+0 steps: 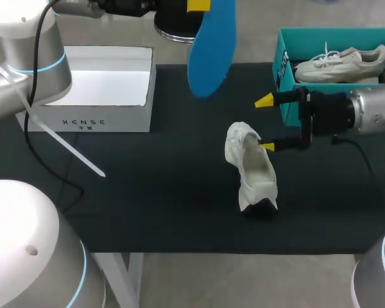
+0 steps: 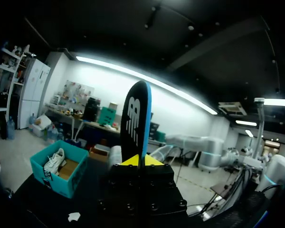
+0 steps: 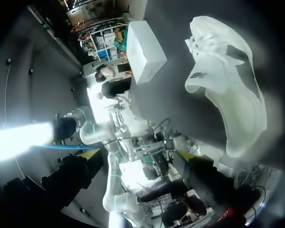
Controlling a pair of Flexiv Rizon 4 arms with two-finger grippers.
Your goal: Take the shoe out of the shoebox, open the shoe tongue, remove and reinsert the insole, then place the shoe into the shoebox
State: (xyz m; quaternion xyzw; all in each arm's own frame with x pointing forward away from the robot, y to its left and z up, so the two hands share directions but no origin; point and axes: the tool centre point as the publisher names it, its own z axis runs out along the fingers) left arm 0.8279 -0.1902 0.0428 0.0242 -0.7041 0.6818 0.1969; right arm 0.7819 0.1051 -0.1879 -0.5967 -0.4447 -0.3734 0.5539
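Hanging flat blue insole (image 1: 212, 45), crumpled white shoe (image 1: 253, 172), dark mat (image 1: 147, 192)

Our left pincer (image 2: 142, 160) is held high, its fingers clamped on the insole (image 1: 212, 45). Our right pincer (image 1: 265, 124) lies level above the desk, fingers spread wide.

Head camera: steeply down on the surface (image 1: 147, 212) from behind. Left wrist camera, raised, faces along the insole (image 2: 137, 118); right wrist camera, close beside the shoe (image 3: 228, 85) at head view's 3 o'clock.

Insole (image 2: 137, 123) upright in end effector (image 2: 141, 160), shoebox (image 2: 66, 183) beyond
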